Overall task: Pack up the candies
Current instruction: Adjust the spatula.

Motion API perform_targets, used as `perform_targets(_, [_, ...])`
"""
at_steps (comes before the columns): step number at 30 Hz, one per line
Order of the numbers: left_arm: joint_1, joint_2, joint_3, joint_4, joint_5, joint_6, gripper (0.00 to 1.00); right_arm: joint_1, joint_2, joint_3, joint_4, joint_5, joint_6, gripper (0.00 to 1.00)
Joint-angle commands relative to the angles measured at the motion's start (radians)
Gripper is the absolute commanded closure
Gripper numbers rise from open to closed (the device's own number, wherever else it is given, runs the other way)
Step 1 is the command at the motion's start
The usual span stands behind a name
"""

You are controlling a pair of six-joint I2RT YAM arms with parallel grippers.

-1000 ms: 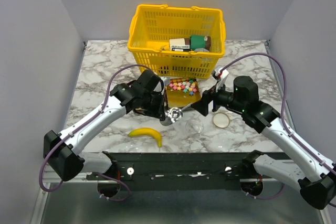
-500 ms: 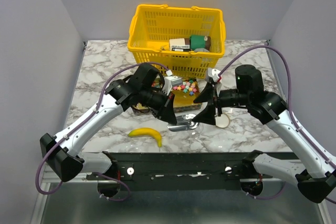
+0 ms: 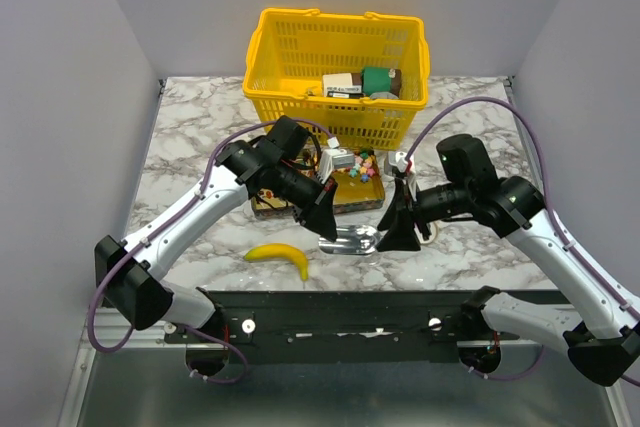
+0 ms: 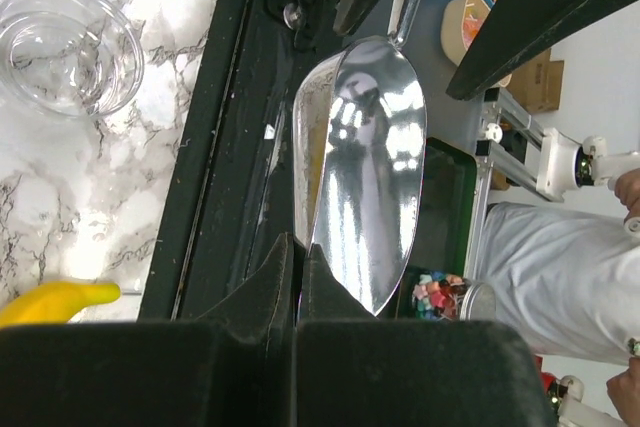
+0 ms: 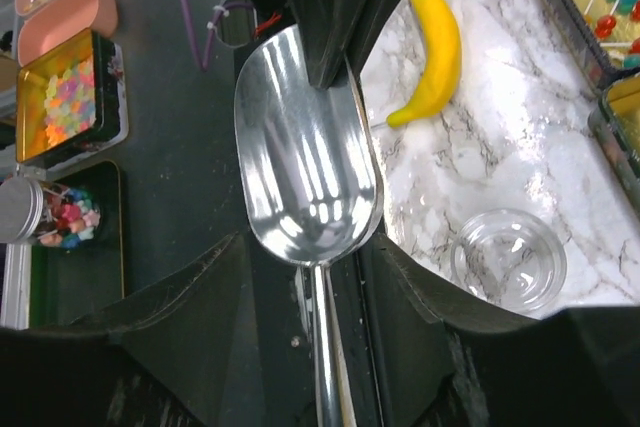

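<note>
The candies [image 3: 361, 165] are tiny multicoloured sweets in a gold tray in front of the basket. A shiny metal scoop [image 3: 350, 239] hangs level near the table's front edge. My left gripper [image 3: 324, 221] is shut on the front lip of the scoop's bowl [image 4: 365, 157], with its jaws pressed together at that edge [image 4: 298, 252]. My right gripper [image 5: 315, 245] straddles the scoop where the bowl [image 5: 305, 172] meets the thin handle [image 5: 330, 347]. Its fingers [image 5: 440, 317] stand apart on either side, and the handle touches neither. The scoop is empty.
A yellow basket [image 3: 290, 117] with boxes stands at the back. A banana [image 3: 281, 255] lies at the front left. A clear glass bowl [image 5: 508, 259] sits on the marble next to the scoop. A round lid [image 3: 428, 235] lies behind my right gripper.
My left arm has raised the scoop a little. My right gripper has moved over the handle toward the front edge and its jaws have narrowed.
</note>
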Motion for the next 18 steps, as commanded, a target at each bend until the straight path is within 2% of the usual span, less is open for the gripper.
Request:
perform_targets(1, [0.017, 0.001, 0.035, -0.050, 0.088, 0.083, 1.00, 0.007, 0.001, 0.006, -0.093, 0.026, -0.027, 0.40])
perform_targets(7, [0.017, 0.007, 0.037, -0.058, 0.108, 0.080, 1.00, 0.018, 0.014, -0.009, -0.090, 0.072, -0.027, 0.42])
perform_targets(11, [0.015, 0.002, 0.032, -0.056, 0.115, 0.077, 1.00, 0.025, 0.018, -0.015, -0.070, 0.096, -0.021, 0.60])
perform_targets(18, [0.015, 0.010, 0.040, -0.038, 0.113, 0.066, 1.00, 0.038, 0.043, -0.026, -0.042, 0.076, 0.016, 0.75])
